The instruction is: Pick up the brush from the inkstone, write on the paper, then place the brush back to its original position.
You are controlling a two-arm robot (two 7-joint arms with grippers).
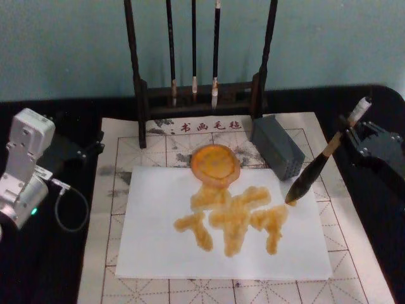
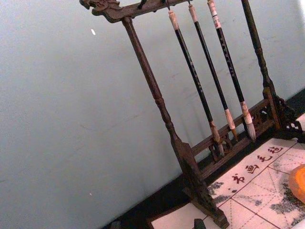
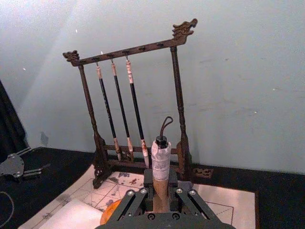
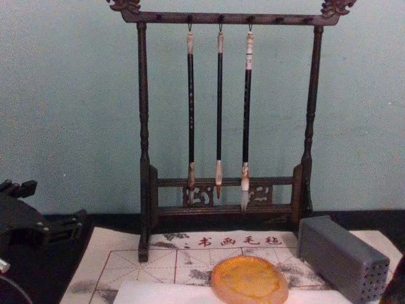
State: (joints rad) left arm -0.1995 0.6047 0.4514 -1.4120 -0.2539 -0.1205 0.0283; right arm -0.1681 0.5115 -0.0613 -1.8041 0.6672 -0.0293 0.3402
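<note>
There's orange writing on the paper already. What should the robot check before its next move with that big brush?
1. Grip: right gripper shut on the brush handle: ok.
2. Writing on the paper: amber strokes are there: ok.
3. Brush tip lifted off the paper: cannot tell.
4. Dish free to take the brush: ok.
5. Grey block apart from the brush: ok.
6. Left gripper parked at the left, off the paper: ok.
</note>
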